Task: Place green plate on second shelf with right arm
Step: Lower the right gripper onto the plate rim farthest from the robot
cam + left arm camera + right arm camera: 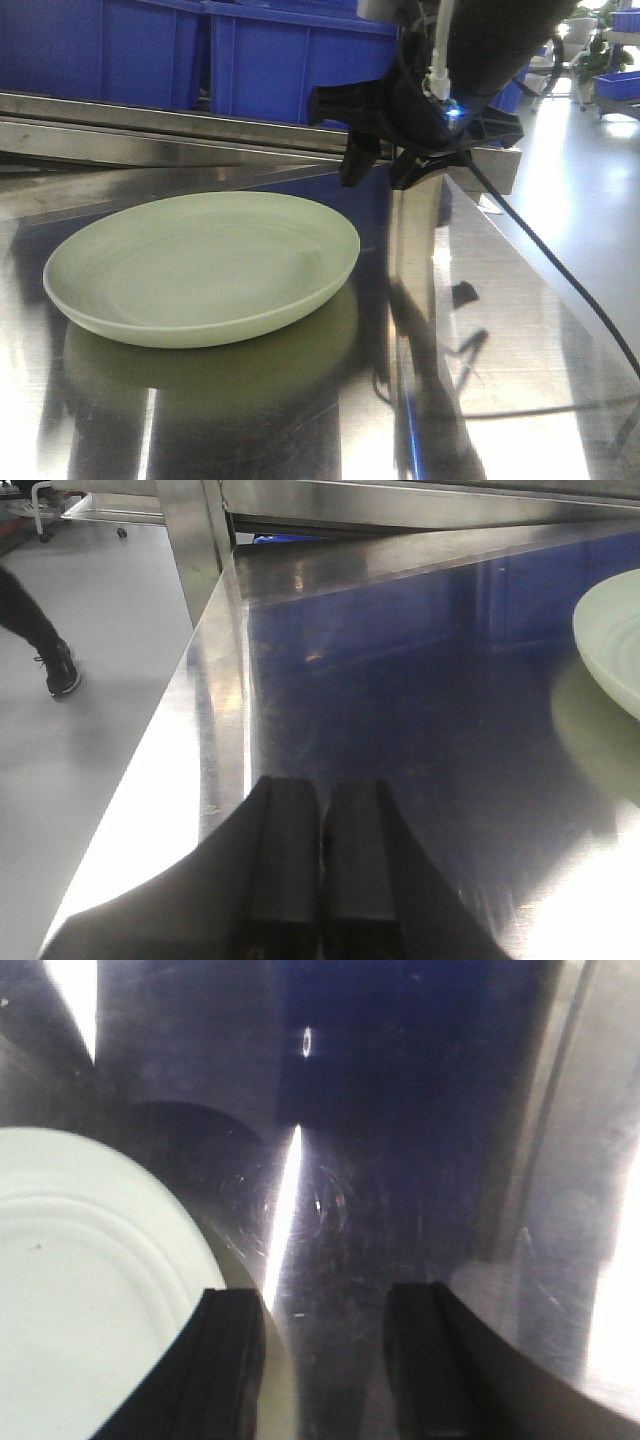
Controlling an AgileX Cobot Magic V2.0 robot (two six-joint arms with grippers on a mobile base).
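The green plate (200,265) lay flat on the steel desk (500,330), the right claw (325,1360) hanging at its rim with fingers (232,1360) apart, seemingly placed so they could straddle that raised edge.

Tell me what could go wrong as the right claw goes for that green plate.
1. The right claw is open near the shallow rim of the green plate; a thin bite might slip, or nudge the plate across the shiny steel surface.
2. Its black cable trails over the surface and could snag or drag during the lift.
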